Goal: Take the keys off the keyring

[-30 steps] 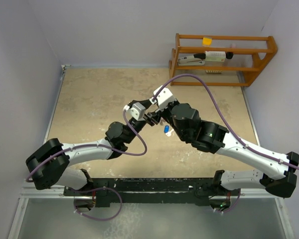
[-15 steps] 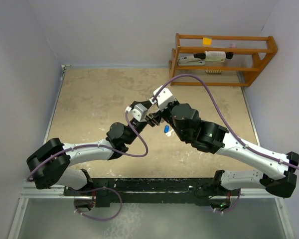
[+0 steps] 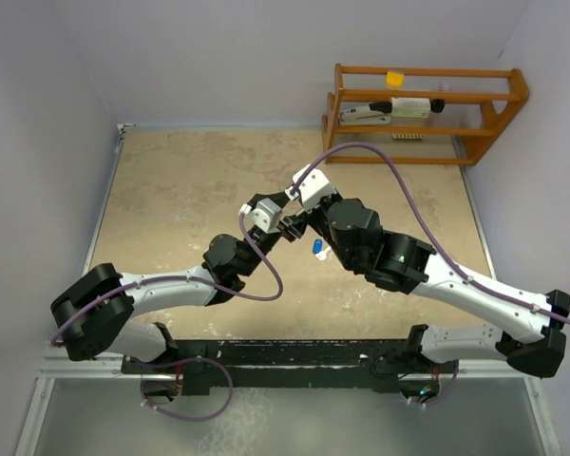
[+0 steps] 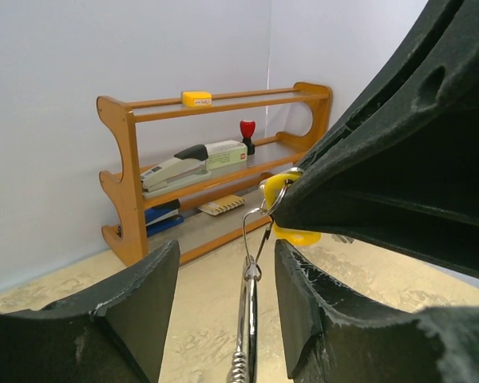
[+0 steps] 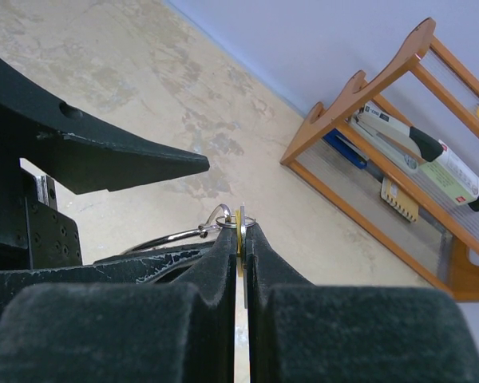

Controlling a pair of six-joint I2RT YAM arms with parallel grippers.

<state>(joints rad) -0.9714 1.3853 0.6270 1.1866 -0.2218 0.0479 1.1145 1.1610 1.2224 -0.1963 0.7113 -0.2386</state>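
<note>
My right gripper [image 5: 241, 227] is shut on a yellow-headed key [image 5: 239, 219] and a flat silver key pressed against it. The small wire keyring [image 5: 248, 223] loops through their heads just past the fingertips. A larger chrome loop [image 5: 164, 238] hangs from it toward my left gripper. In the left wrist view the left gripper [image 4: 226, 259] is open, and the chrome loop [image 4: 250, 319] stands between its fingers [image 4: 104, 319] without touching them. The yellow key head [image 4: 291, 233] shows under the right gripper's black body. From above, both grippers [image 3: 283, 226] [image 3: 300, 228] meet mid-table. A blue-headed key [image 3: 318, 248] lies loose beside them.
A wooden rack [image 3: 427, 104] stands at the back right against the wall, holding a stapler, a stamp and small items. Grey walls close in the left and right sides of the beige table [image 3: 190, 180].
The left gripper has stayed about where it was. The right gripper keeps its hold on the keys and has barely moved.
</note>
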